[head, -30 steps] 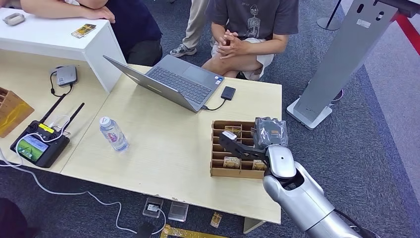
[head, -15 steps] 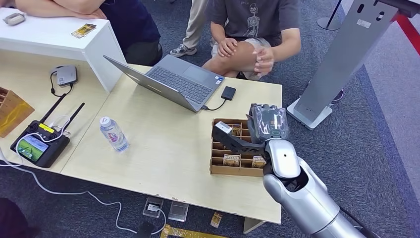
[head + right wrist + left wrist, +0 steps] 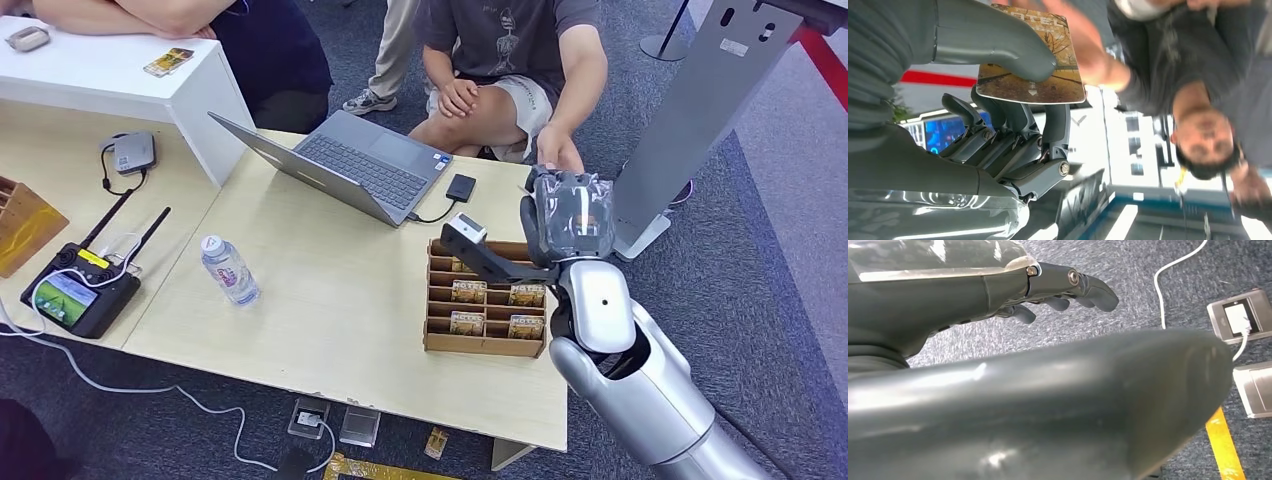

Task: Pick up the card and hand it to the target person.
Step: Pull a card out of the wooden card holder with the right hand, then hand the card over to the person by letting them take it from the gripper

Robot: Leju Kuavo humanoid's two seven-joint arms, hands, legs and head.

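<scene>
One card [image 3: 1038,60] is held in the right hand [image 3: 560,225], pinched between the thick thumb on its printed face and the darker fingers [image 3: 1013,125] beneath it, as the right wrist view shows. The hand is raised above the far right corner of the tabletop [image 3: 330,290], just beyond the compartmented cardboard box [image 3: 484,300] in which further cards remain. The seated person [image 3: 510,60] lies directly beyond the hand, on the far side of the tabletop, and that person's hand [image 3: 558,152] is reached out to just behind the robot's fingers; in the right wrist view it appears at the card's outer edge, though contact cannot be confirmed. The card's free end is pointed away from the palm toward the person, so the coming move is judged to be a short advance or a release along that line. The left hand [image 3: 1058,290] hangs low over the carpet, its fingers open and extended and holding nothing, well apart from the exchange.
</scene>
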